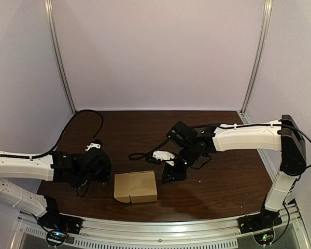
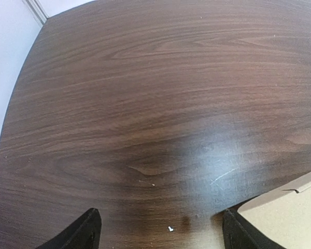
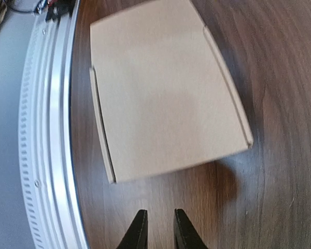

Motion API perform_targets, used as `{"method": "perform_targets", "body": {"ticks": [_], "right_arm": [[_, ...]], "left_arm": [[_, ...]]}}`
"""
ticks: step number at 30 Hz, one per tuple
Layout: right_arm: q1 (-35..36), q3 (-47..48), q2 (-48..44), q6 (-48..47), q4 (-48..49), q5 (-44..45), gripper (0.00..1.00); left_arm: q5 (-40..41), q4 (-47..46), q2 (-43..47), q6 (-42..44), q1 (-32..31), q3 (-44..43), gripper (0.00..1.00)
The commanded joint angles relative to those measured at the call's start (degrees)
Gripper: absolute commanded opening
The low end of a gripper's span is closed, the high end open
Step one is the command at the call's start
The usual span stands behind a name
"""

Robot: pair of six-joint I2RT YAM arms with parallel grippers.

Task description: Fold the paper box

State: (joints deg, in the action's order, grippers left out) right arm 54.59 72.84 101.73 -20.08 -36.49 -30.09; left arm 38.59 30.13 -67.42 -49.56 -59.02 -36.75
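**Item 1: paper box (image 1: 136, 187).** It sits on the tabletop (image 1: 217, 192), close to the near edge and a little left of its middle. The right wrist view shows a plain brown panel with a narrow flap along each of two opposite sides. The walls are already raised, so I judge the folding is well along.

**Item 2: left gripper (image 2: 160, 236).** It is low over the wood, just beside the box on the side toward the left edge. Its fingers (image 2: 85, 233) are spread wide and hold nothing. A corner of the card sits right by the right-hand finger, but I cannot tell whether they touch.

**Item 3: right gripper (image 3: 159, 228).** It sits just off the right side of the box and points left toward it. Its fingers (image 3: 140, 231) are drawn close, with only a slim gap between them. They pinch nothing and stand clear of the card.

**Item 4: step in hand (my judgement).** This looks like the approach for a side flap.
- I would pin the panel with one arm so the light card cannot skate toward the rail.
- With the other, I would slip a fingertip under a side flap.
- I would lift that flap along its crease, slowly and squarely, without creasing the main panel.
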Motion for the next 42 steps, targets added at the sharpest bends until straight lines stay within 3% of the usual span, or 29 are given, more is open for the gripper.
{"method": "perform_targets", "body": {"ticks": [1,11,25,35,42], "right_arm": [[-0.14,4.22,4.19,13.01,7.37,-8.03,0.17],[-0.07,6.38,12.51,18.31,7.67,-12.6,0.12],[-6.05,3.11,11.57,17.74,5.68,-11.46,0.11],[-7.67,2.92,11.98,17.63,6.31,-11.88,0.12],[-8.39,3.69,12.34,17.22,6.99,-12.65,0.13]], "left_arm": [[2.69,2.22,1.62,0.24,-0.03,-0.71,0.84],[4.37,4.75,6.95,-1.08,0.02,1.16,0.83],[5.7,7.51,10.77,-3.07,0.03,3.26,0.83],[1.6,1.14,6.15,-7.18,0.03,7.39,0.82],[-5.37,-13.73,0.6,-10.41,0.05,10.99,0.8]]}}
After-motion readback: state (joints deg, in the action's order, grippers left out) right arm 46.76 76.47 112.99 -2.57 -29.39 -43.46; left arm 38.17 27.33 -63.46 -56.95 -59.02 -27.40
